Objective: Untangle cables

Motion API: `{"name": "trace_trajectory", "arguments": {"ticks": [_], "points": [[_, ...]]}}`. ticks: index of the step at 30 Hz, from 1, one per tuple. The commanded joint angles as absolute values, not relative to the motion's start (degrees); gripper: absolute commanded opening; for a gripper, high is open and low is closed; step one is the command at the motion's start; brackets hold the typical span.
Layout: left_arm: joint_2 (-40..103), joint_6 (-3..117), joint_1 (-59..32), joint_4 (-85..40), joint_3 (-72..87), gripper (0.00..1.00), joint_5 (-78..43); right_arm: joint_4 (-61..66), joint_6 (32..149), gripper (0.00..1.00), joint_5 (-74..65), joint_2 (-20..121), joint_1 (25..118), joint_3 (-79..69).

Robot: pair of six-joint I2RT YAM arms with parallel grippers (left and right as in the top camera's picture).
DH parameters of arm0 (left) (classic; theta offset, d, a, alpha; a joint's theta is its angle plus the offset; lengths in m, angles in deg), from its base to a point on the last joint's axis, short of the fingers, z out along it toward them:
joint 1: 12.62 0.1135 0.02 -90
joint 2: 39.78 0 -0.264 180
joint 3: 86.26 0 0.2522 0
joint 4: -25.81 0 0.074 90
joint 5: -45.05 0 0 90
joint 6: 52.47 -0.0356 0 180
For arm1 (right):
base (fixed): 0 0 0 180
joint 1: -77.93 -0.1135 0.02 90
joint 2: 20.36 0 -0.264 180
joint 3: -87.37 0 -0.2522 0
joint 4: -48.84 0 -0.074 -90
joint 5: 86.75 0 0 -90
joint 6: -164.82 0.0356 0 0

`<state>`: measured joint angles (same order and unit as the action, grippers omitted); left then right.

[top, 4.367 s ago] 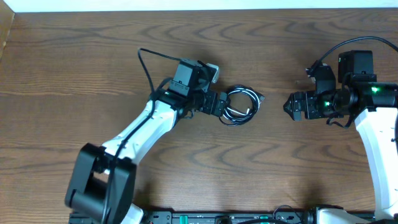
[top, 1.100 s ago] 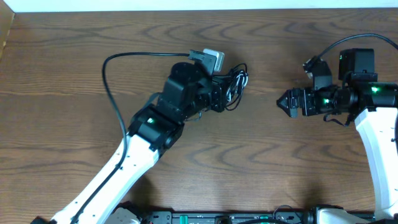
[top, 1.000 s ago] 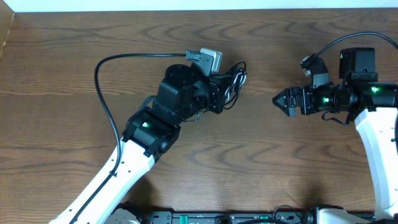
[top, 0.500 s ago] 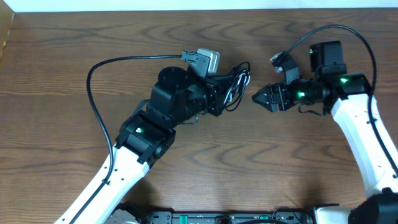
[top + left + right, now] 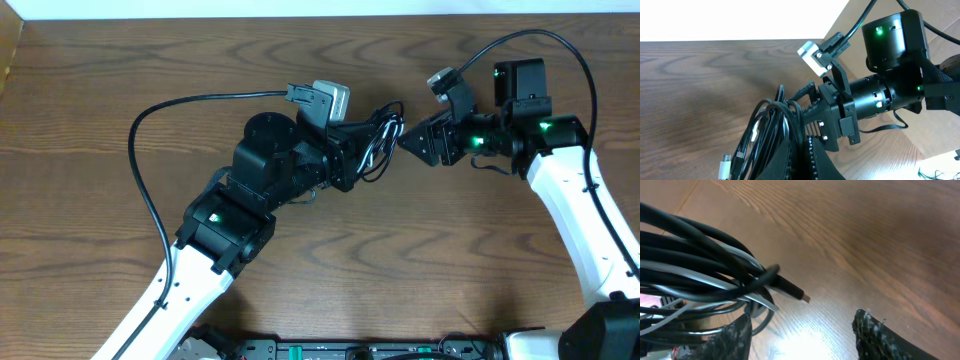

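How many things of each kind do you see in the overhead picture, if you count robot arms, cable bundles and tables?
White-and-black robot arms: 2 (left arm, right arm)
Coiled bundle of thin black and white cables: 1
Brown wooden table: 1
Total: 4

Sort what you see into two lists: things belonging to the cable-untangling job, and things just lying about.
Job: cables, held by left gripper; right gripper beside them.
Lying about: table; arm wiring.
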<state>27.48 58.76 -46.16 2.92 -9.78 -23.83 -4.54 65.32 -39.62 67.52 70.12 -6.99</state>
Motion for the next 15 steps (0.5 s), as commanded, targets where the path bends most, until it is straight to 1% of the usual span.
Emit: {"name": "trace_trajectory", "arguments": {"ticks": [1,4,7,8,11,12,13,14,15], "points": [[26.3,59.5,-46.1,3.3,-8.8,0.08,-22.8,-3.9,64.2,0.55,-42.4,67.5,69.3,-7.1],[26.3,60.2,-46.1,3.3,-8.8,0.08,-22.8,-3.6,64.2,0.4,-42.4,67.5,68.5,-7.1],[26.3,60.4,-46.1,3.3,-8.8,0.08,-22.5,-2.7,64.2,0.4,-42.4,67.5,67.7,-7.1],[26.3,60.4,-46.1,3.3,-8.8,0.08,-22.2,-2.0,64.2,0.37,-42.4,67.5,67.3,-7.1],[26.3,60.4,-46.1,3.3,-8.8,0.08,-22.0,-1.0,64.3,0.36,-42.4,67.5,66.1,-7.1],[26.3,60.4,-46.1,3.3,-8.8,0.08,-22.0,-0.8,64.2,0.27,-42.4,67.5,65.3,-7.1],[26.3,60.4,-46.1,3.3,-8.8,0.08,-22.0,-0.9,64.2,0.21,-42.3,67.5,65.1,-7.1],[26.3,60.4,-46.1,3.3,-8.8,0.08,-22.0,-0.9,64.3,0.01,-42.3,67.5,64.8,-7.1],[26.3,60.4,-46.1,3.3,-8.8,0.08,-22.0,-0.9,64.3,0.01,-42.3,67.5,64.8,-7.1]]}}
